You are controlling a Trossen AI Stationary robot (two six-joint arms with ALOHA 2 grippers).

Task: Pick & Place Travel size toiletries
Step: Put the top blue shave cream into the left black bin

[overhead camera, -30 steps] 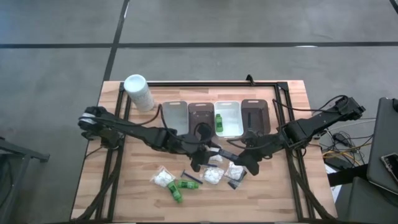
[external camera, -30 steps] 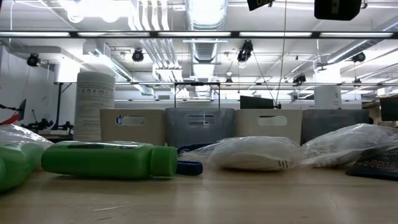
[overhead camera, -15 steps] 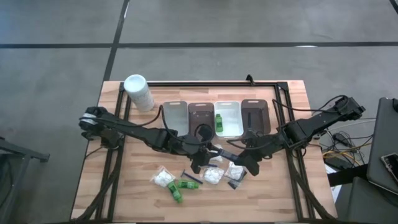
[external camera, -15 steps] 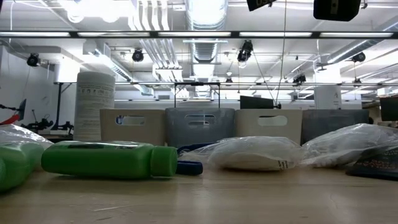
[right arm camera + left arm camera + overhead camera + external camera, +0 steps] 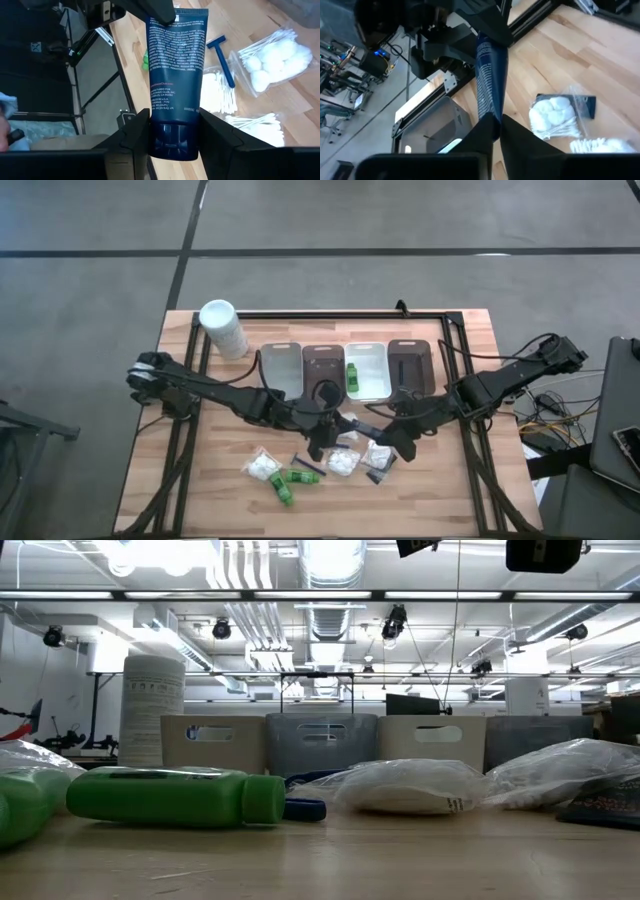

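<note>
A dark blue tube with white print (image 5: pixel 175 55) hangs above the table's middle (image 5: pixel 357 427), held between both grippers. My right gripper (image 5: pixel 172 131) is shut on its cap end. My left gripper (image 5: pixel 496 120) is shut on its flat end. Below on the wood lie clear packets of white puffs and swabs (image 5: pixel 262 467) (image 5: pixel 341 462) (image 5: pixel 378 453), two green bottles (image 5: pixel 288 483), two blue razors (image 5: pixel 307 464) and a small black piece (image 5: pixel 375 477). Another green bottle (image 5: pixel 352 375) lies in the white tray (image 5: pixel 372 383). My left gripper pinches the tube's flat crimped end (image 5: pixel 489 111) between its two fingers, one on each flat face. It comes from the table's left, slanting a little down, in line with the tube. The tube is clear of the table. My right gripper pinches the tube at its cap end (image 5: pixel 172 145), one finger (image 5: pixel 136 134) on each side. It comes from the table's right, slanting down, and the tube runs straight on ahead of the fingers. The far end (image 5: pixel 186 14) meets the other gripper's finger.
Four trays stand in a row at the back: grey (image 5: pixel 281 367), brown (image 5: pixel 323 360), white and brown (image 5: pixel 408 363). A tall white container (image 5: pixel 223 328) stands at the far left corner. The low view shows a green bottle (image 5: pixel 170 797) and packets (image 5: pixel 400 785) up close.
</note>
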